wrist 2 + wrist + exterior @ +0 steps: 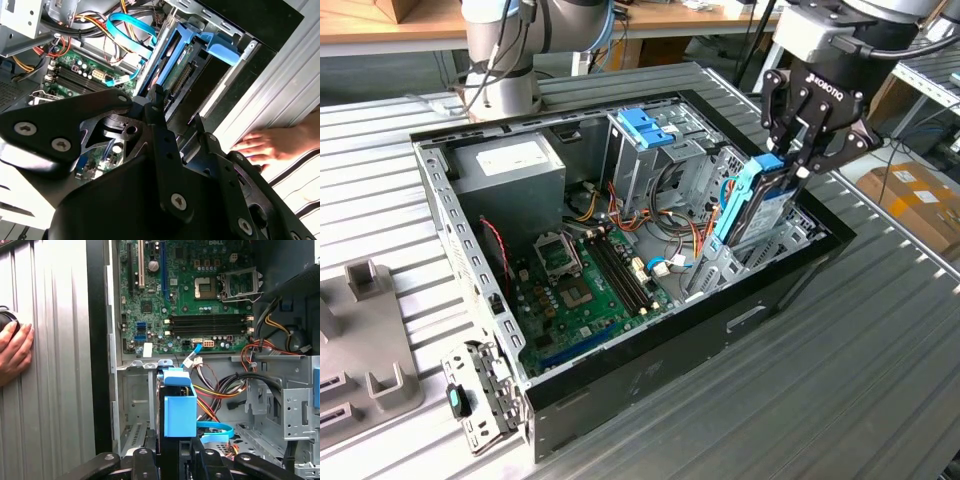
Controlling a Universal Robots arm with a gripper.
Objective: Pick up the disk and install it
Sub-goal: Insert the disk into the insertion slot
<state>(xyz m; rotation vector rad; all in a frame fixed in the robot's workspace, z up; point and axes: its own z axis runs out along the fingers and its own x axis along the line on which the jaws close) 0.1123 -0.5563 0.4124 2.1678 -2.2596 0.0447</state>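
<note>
The hand (798, 168) is clamped on the upper edge of the disk (752, 205). In the exterior view the disk stands on edge, slightly tilted, inside the open case (650, 380) at its corner toward the exterior view's right, with its lower part down among the metal bay there. That view also shows the counter (840, 400) under the case, and the power-supply box (510, 165) and blue bracket (645, 125) at the case's far side. The first wrist view looks down the disk's light-blue carrier (180, 412) to the motherboard (200, 295) on the case floor. Both wrist views show a person's fingers (15, 347) (262, 145) resting on the counter just outside the case wall.
</note>
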